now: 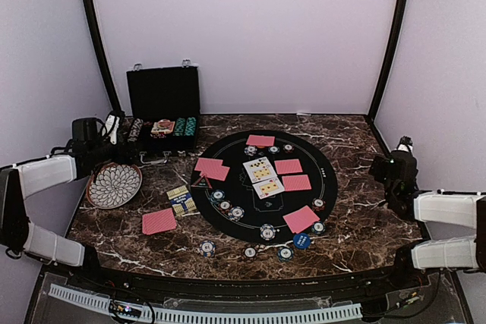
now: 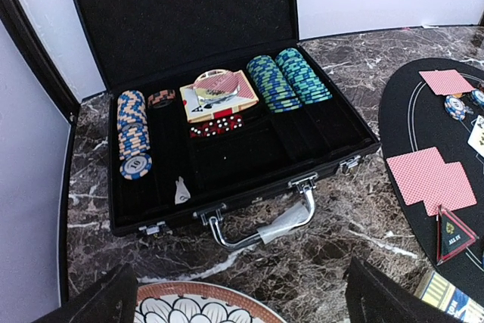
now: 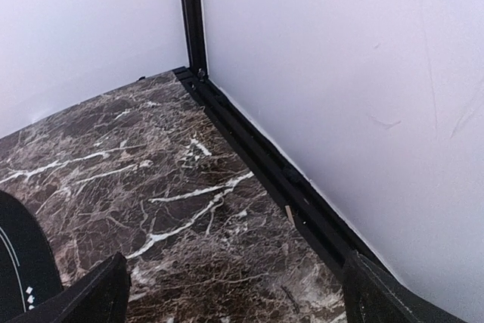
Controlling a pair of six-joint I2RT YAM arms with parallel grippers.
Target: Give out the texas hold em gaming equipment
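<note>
Deal judged mostly laid out: red-backed cards (image 1: 288, 166) and poker chips (image 1: 267, 231) ring the round black mat (image 1: 231, 149) between the two sets of jaws, more chip rows (image 2: 291, 81) sit unissued in the open case (image 2: 181, 13) just ahead of the left jaws, both left jaws and right jaws stand apart holding nothing, and the right jaws face a corner of the dark veined marble counter (image 3: 151, 187) under plain white walls (image 3: 340, 73).

Table (image 1: 357, 210): dark brown marble, white veins.
Mat (image 1: 323, 165): black, thin white lines.
Cards (image 1: 159, 221), on and left of mat: red backs.
Face-up cards (image 1: 262, 176), mat centre: white.
Chips (image 1: 267, 231), mat's near edge: blue-and-white striped rims.
Disc (image 1: 301, 241), same edge: blue.
Case (image 2: 181, 5), far left of mat: black.
Stacks (image 2: 133, 130) inside: blue, orange and white; others green-blue.
Dice (image 2: 215, 124): red.
Plate (image 1: 114, 185), left of mat: white, dark petal pattern, brown rim.
</note>
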